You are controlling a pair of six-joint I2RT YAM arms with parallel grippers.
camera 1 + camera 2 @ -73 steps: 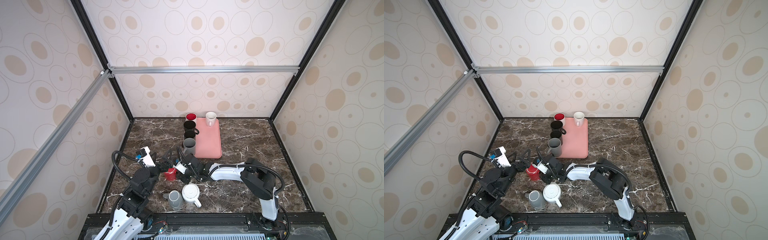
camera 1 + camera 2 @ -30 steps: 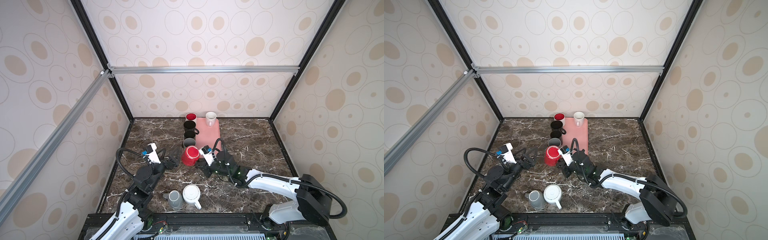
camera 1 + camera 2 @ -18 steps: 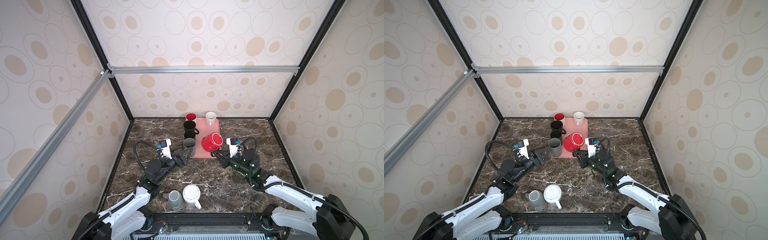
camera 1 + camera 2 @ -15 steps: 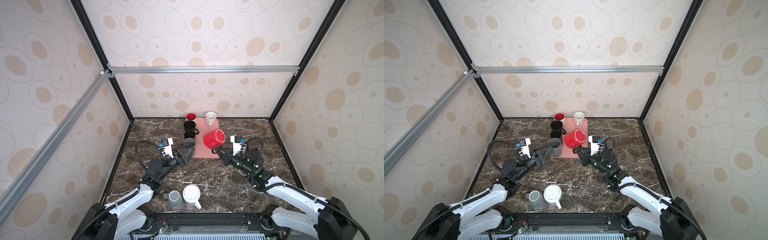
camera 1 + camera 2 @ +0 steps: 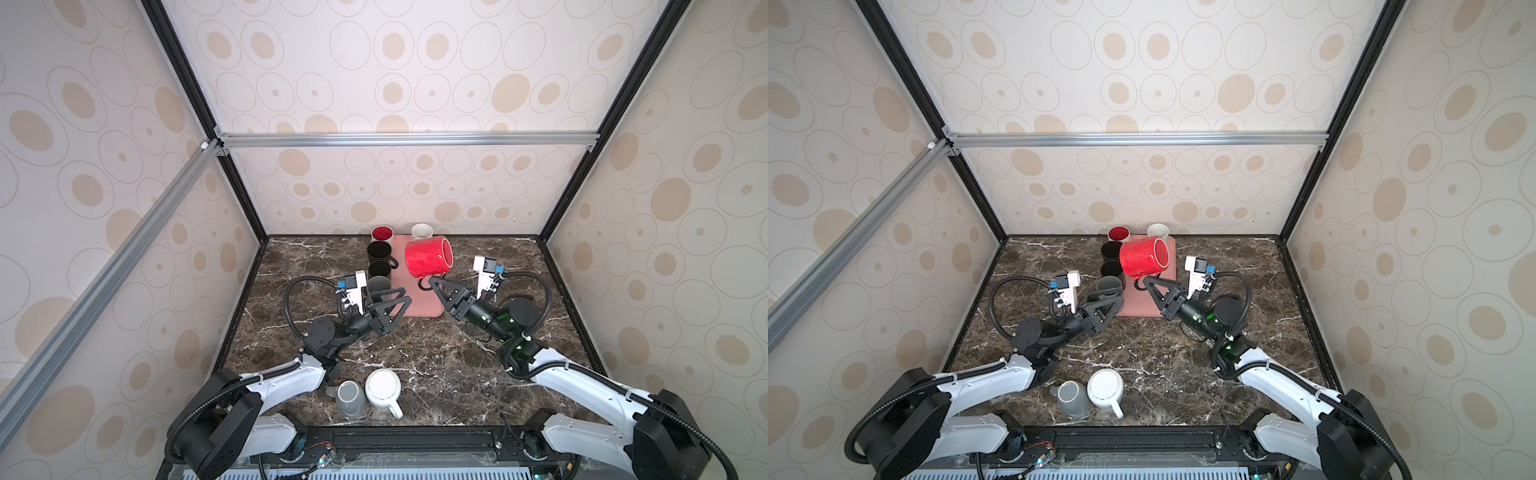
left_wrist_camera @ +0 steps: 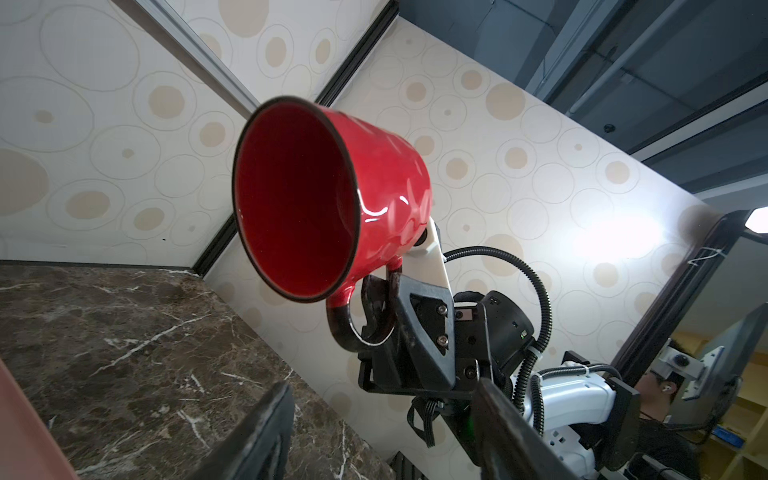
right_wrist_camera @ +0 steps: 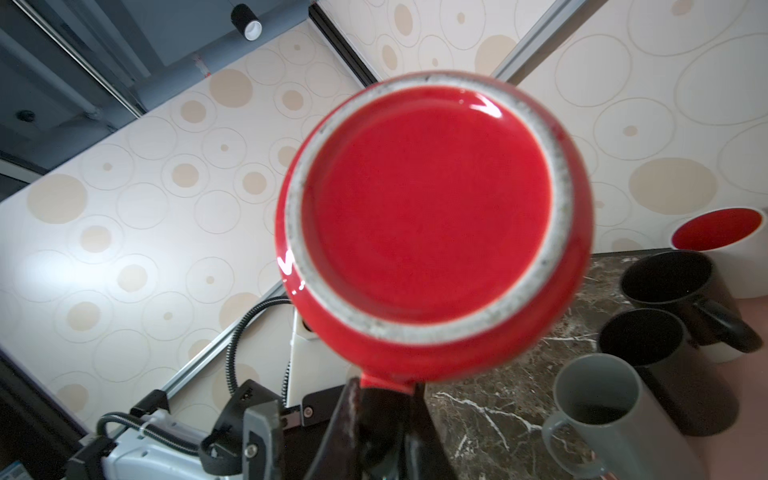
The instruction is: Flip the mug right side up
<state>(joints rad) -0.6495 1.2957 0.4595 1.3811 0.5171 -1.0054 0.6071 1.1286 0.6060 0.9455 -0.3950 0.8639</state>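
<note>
The left gripper [image 5: 401,300] is held high beside the pink rectangular tray [image 5: 419,308], jaws parted and empty, its arm stretched forward. The glossy red ceramic mug [image 5: 428,257] is suspended above the tray, long axis roughly level, mouth turned leftward, dark handle [image 5: 424,284] underneath. The handle is clamped by the right gripper [image 5: 434,281], whose forearm is angled upward.
</note>
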